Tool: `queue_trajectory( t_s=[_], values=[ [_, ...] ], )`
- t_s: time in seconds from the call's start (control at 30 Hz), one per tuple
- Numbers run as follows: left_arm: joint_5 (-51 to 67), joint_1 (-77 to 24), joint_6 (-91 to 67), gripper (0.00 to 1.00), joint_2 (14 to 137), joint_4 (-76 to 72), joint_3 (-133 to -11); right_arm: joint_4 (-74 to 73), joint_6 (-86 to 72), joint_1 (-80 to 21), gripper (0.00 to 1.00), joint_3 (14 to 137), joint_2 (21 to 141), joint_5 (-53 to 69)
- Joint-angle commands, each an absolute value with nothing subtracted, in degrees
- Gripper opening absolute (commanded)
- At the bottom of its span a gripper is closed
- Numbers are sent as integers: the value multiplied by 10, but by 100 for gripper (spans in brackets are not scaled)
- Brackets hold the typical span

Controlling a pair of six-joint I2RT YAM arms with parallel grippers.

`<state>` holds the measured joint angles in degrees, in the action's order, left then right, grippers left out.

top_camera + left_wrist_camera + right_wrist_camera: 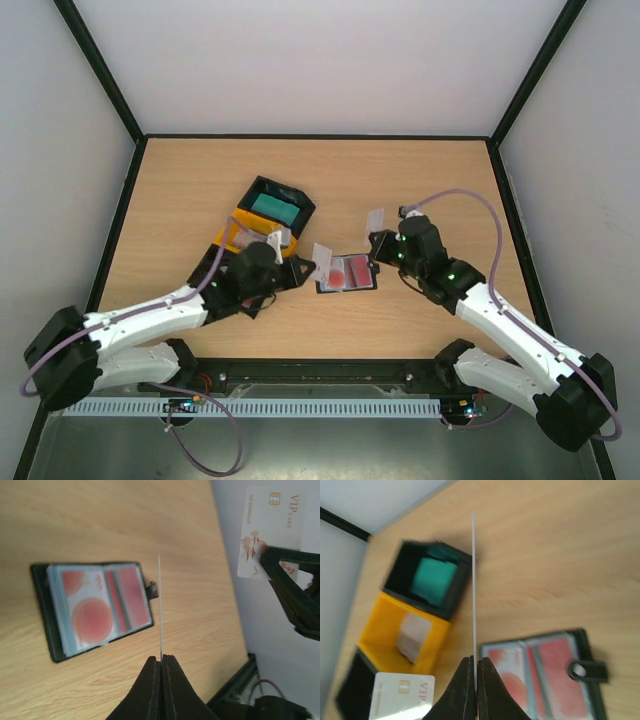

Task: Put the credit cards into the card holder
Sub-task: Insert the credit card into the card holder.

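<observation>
The card holder [347, 273] lies open on the table, red-and-white cards showing in its clear pockets [95, 611] [540, 675]. My left gripper [312, 268] is shut on a pale credit card [322, 256], seen edge-on as a thin white line [160, 605] just right of the holder's snap strap. My right gripper [382, 240] is shut on another pale card [376, 219], also edge-on [473, 580], just left of the holder in the right wrist view. Each wrist view shows the other arm's white VIP card [270, 530] [402, 695]. Both cards hang above the table, apart from the holder.
A black tray [301, 202] with teal cards [432, 577] stands behind the holder. Next to it a yellow tray [238, 235] holds a pale card [412, 637]. Another black tray [350, 690] sits partly under my left arm. Black frame rails edge the table.
</observation>
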<state>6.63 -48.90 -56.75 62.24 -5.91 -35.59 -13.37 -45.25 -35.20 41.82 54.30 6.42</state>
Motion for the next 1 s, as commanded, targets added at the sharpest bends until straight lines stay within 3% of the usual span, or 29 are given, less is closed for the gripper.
queue_trajectory(
  t_s=[0.0, 0.3, 0.97],
  values=[
    [-92, -553, -633, 2, 683, -212, -312, -203, -420, -361, 2, 369, 547, 70],
    [-121, -611, -682, 2, 840, -320, -321, -237, -402, -422, 2, 340, 597, 67],
    [-108, -598, -701, 2, 955, -348, -357, -233, -392, -425, 2, 339, 688, -30]
  ],
)
